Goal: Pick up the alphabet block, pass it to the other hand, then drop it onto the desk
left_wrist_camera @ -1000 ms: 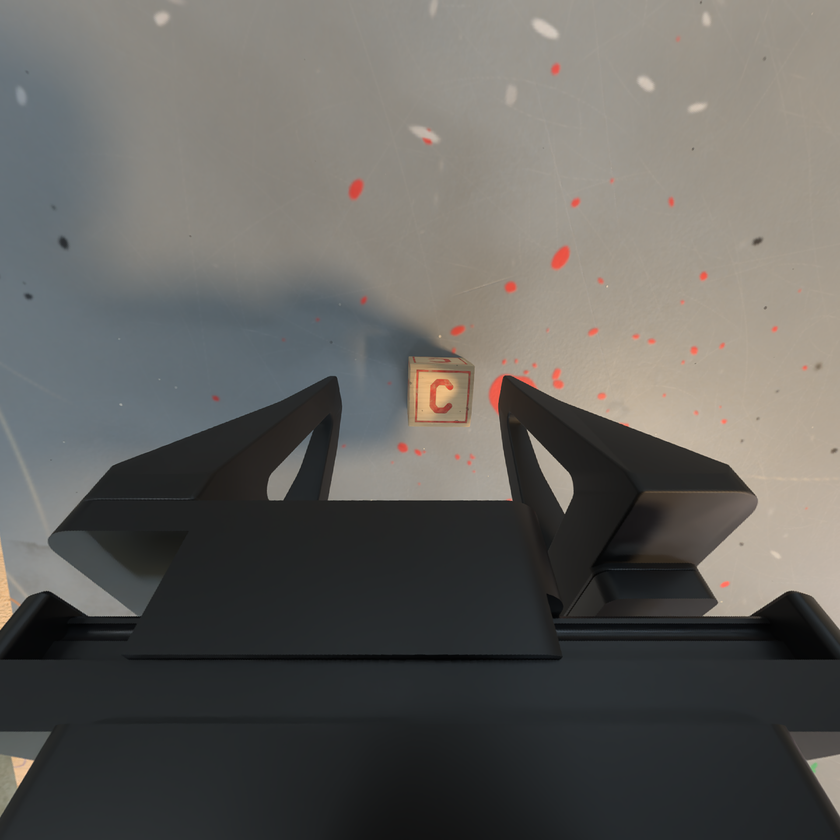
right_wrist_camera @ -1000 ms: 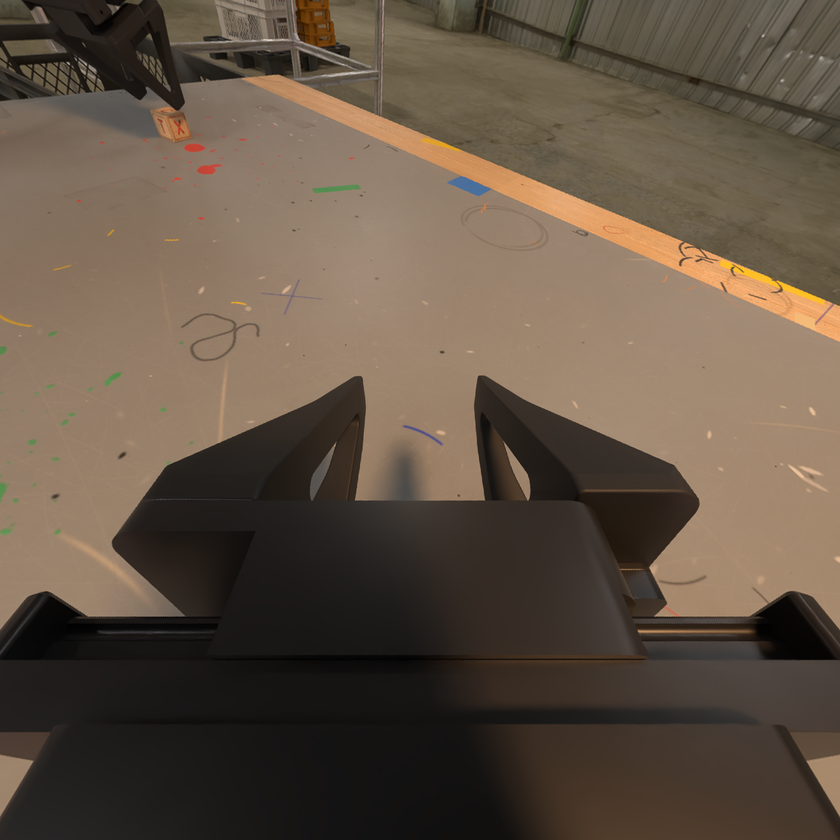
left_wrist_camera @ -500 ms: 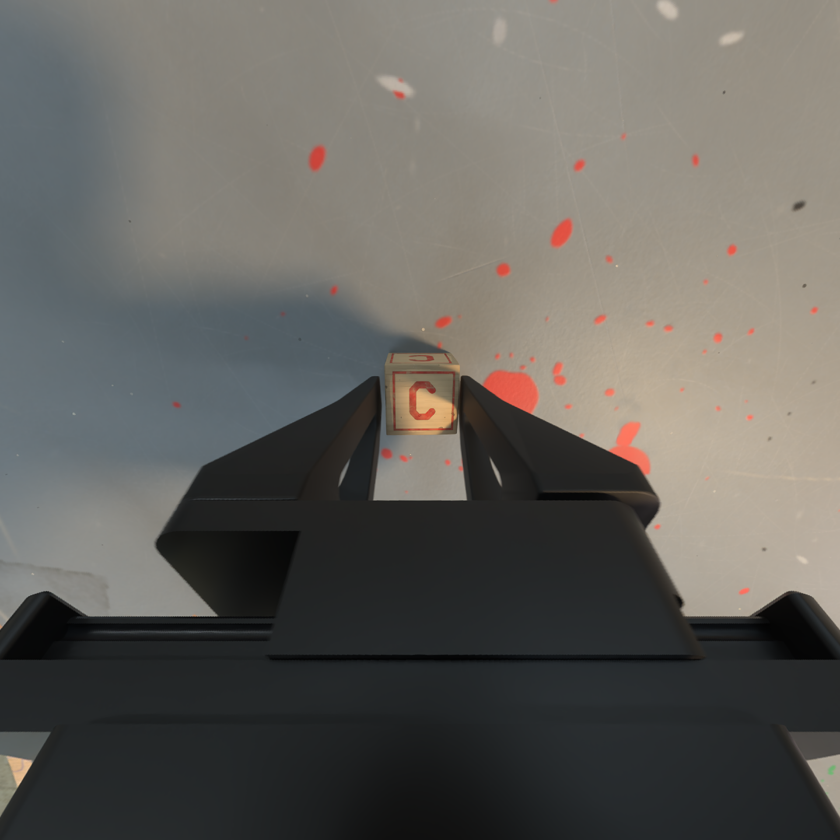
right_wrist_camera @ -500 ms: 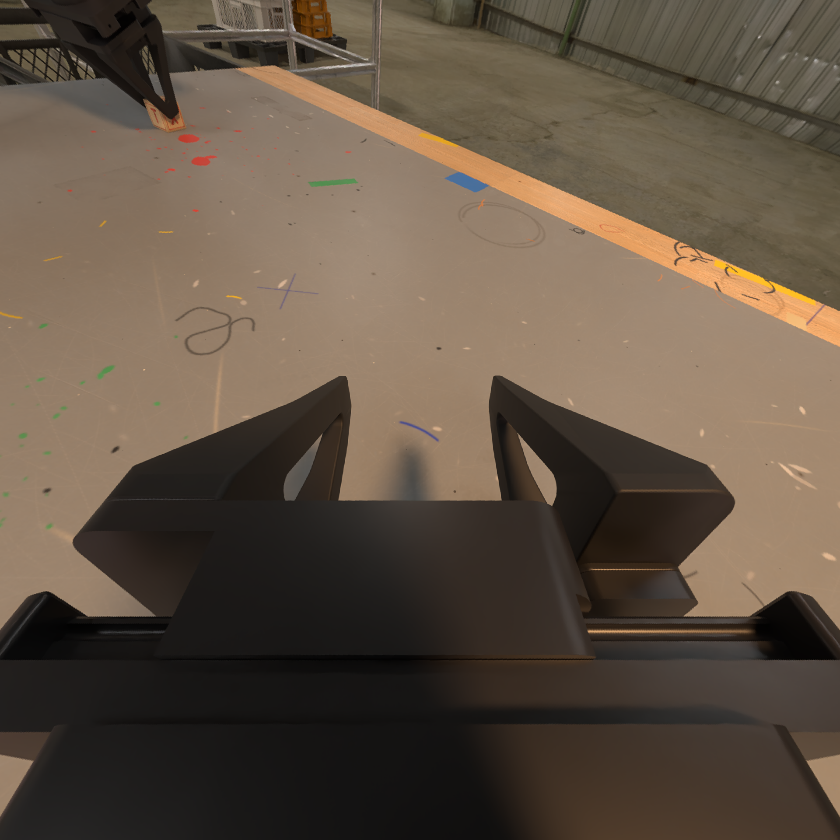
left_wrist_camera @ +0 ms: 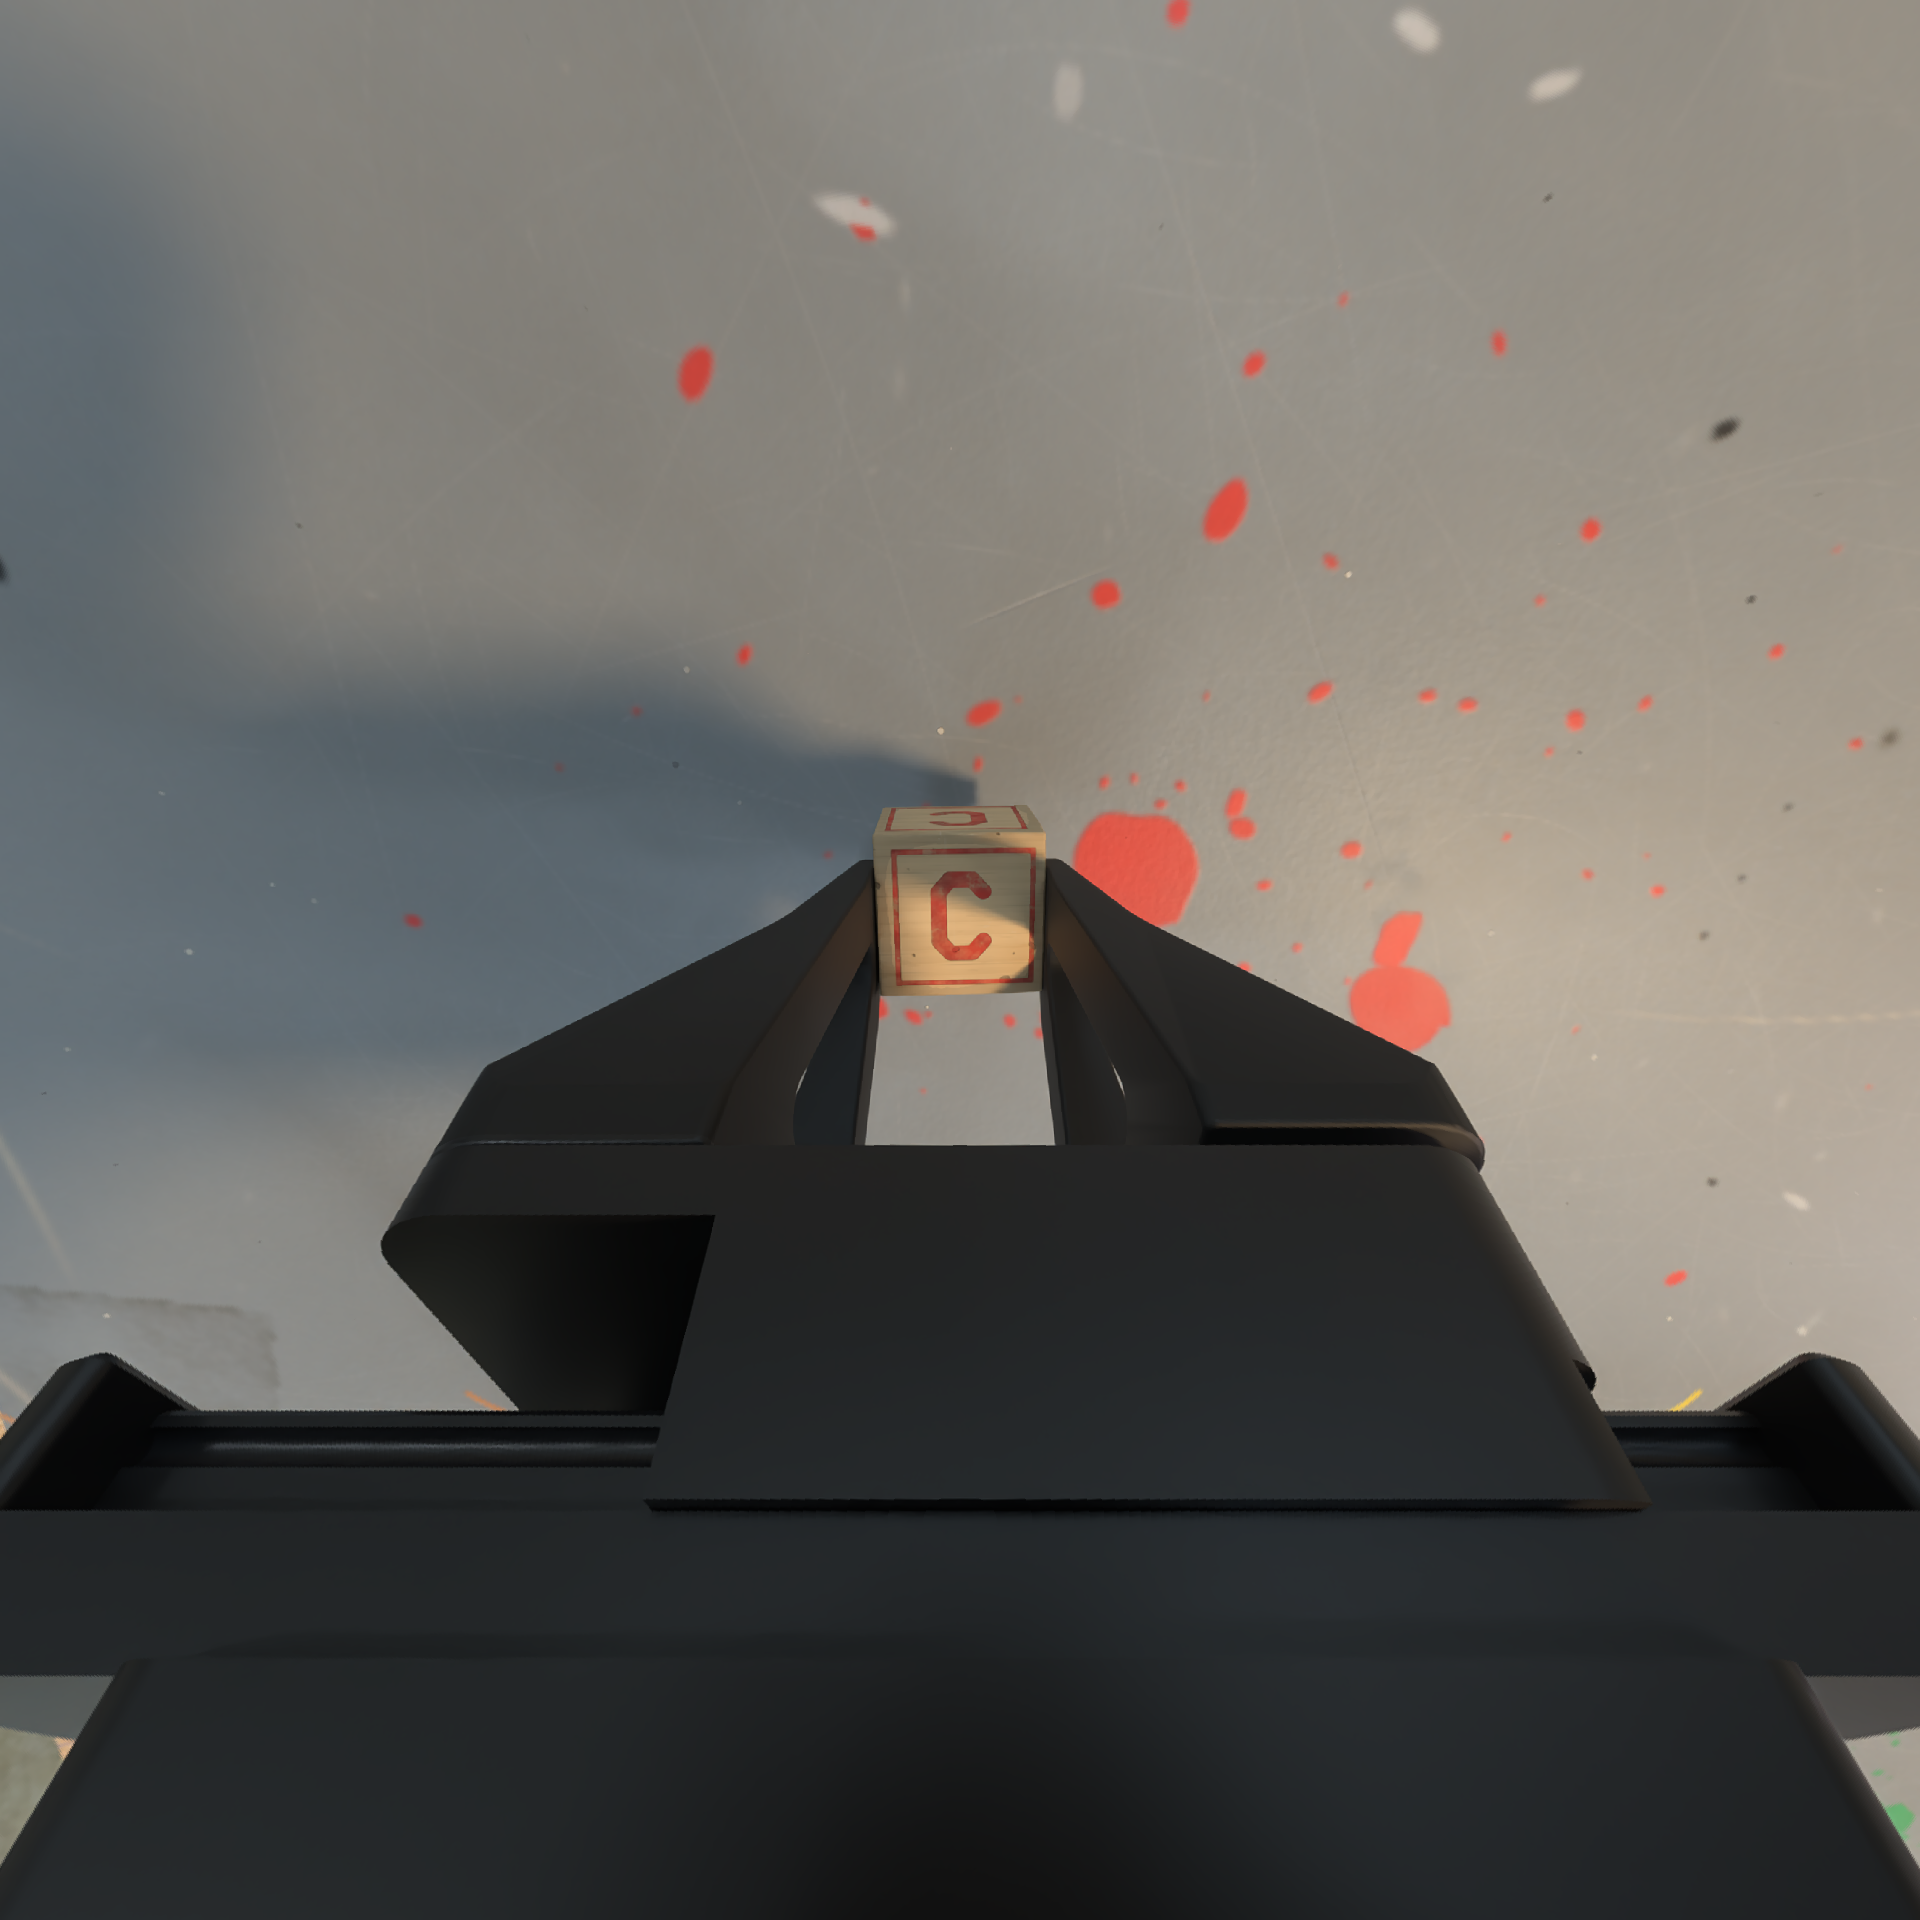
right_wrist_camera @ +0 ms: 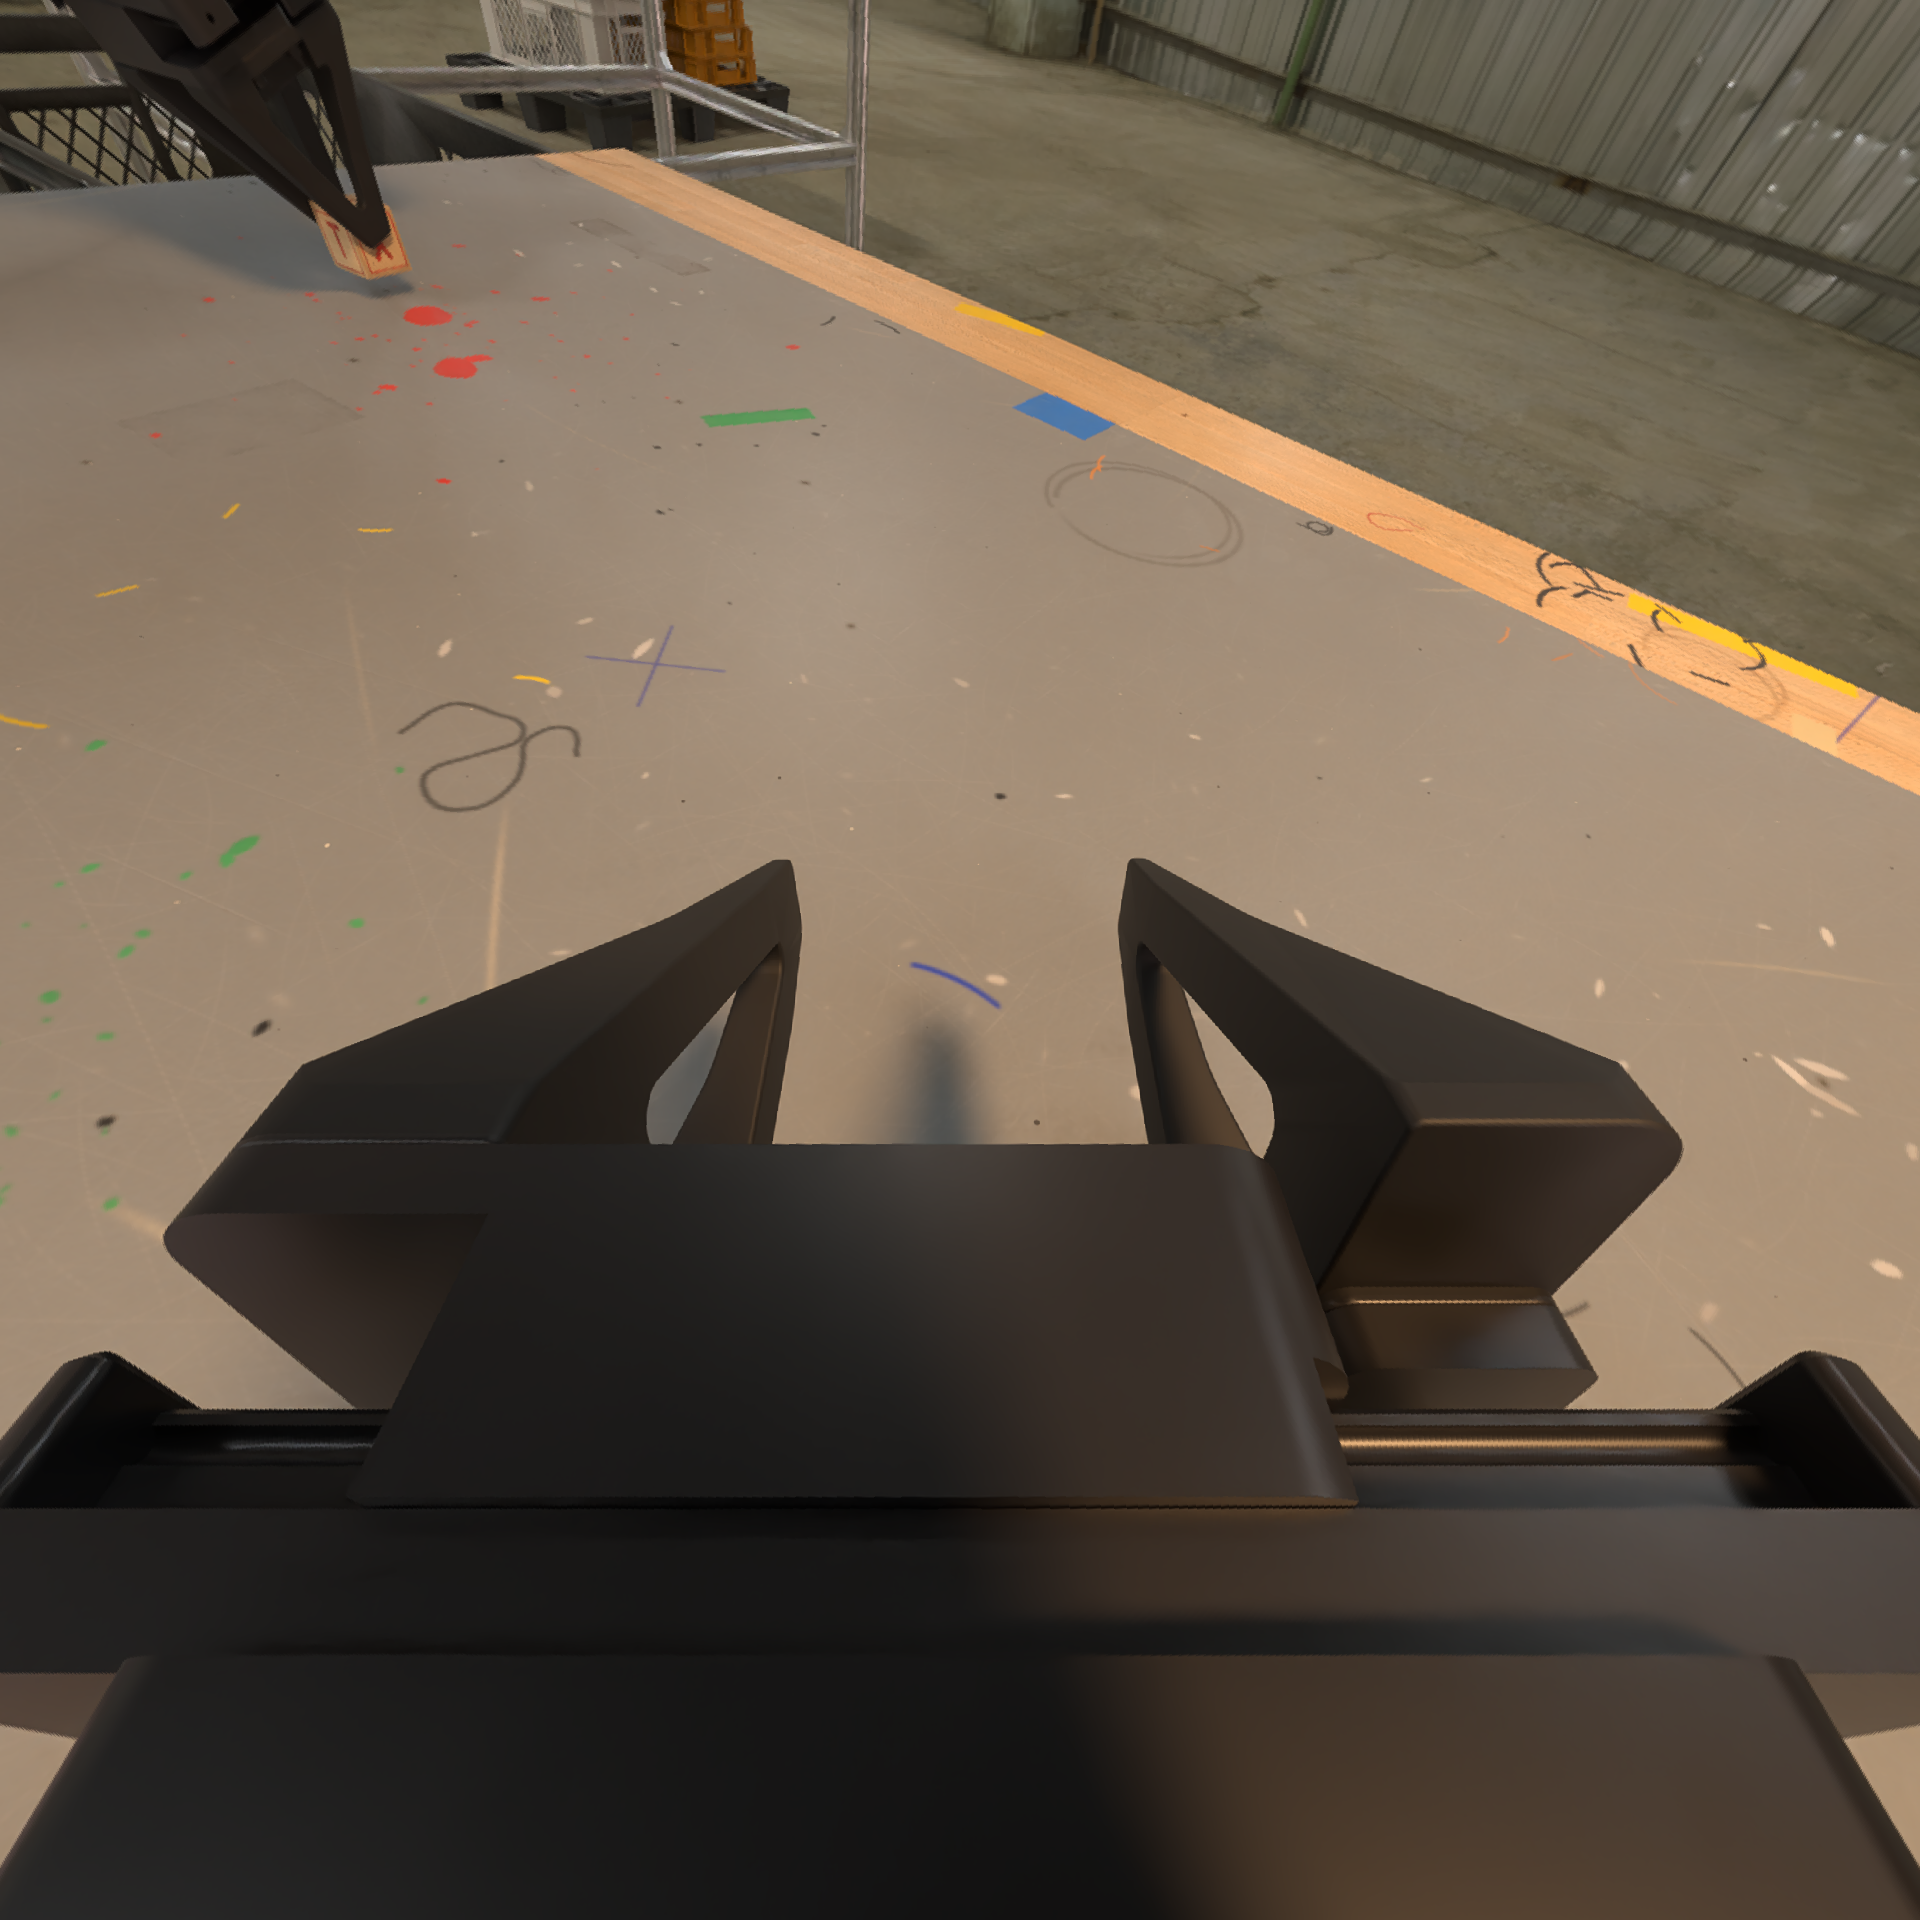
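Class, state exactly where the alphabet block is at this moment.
In the left wrist view the alphabet block sits clamped between the left end effector's fingertips, beside the big red paint blot on the grey desk.

Grey desk [right_wrist_camera: 935, 644] lying flat around both grippers, carrying only paint specks and pen marks. Right gripper [right_wrist_camera: 961, 904] hovering over bare surface, its fingers standing apart. Far corner: left gripper [right_wrist_camera: 358, 223] and alphabet block [right_wrist_camera: 364, 249] occupying the space. Metal railing [right_wrist_camera: 852, 114] standing just beyond the desk's wooden edge strip [right_wrist_camera: 1195, 416], crates [right_wrist_camera: 582, 31] sitting behind it.
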You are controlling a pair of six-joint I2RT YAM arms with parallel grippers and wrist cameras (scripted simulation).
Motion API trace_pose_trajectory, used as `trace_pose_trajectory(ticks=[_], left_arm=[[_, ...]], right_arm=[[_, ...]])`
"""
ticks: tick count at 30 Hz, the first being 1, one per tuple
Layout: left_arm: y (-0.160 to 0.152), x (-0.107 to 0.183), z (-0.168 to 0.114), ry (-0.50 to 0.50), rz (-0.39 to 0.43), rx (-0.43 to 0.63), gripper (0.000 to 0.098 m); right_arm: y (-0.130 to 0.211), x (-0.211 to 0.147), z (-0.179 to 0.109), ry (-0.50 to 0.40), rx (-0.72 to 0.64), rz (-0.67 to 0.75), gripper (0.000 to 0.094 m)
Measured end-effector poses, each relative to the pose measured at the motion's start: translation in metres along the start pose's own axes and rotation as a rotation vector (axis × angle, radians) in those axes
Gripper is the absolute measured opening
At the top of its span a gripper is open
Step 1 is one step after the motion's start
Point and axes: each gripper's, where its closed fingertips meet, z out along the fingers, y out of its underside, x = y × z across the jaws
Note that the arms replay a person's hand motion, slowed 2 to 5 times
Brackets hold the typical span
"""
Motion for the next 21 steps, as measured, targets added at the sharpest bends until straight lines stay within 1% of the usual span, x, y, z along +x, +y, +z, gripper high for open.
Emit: trace_pose_trajectory(ticks=[4,8,14,21], left_arm=[[-0.006,0.001,-0.012,0.021,0.013,0.057,0.0253],[-0.014,0.004,-0.028,0.047,0.041,0.139,0.0253],[-0.023,0.014,-0.057,0.088,0.099,0.287,0.0253],[-0.027,0.030,-0.097,0.099,0.190,0.478,0.0253]], right_arm=[[-0.001,0.001,0.000,0.007,0.004,-0.006,0.0516],[-0.002,0.002,-0.001,0.014,0.011,-0.014,0.0509],[-0.003,0.005,-0.002,0.027,0.018,-0.021,0.0494],[-0.004,0.008,-0.002,0.042,0.026,-0.025,0.0480]])
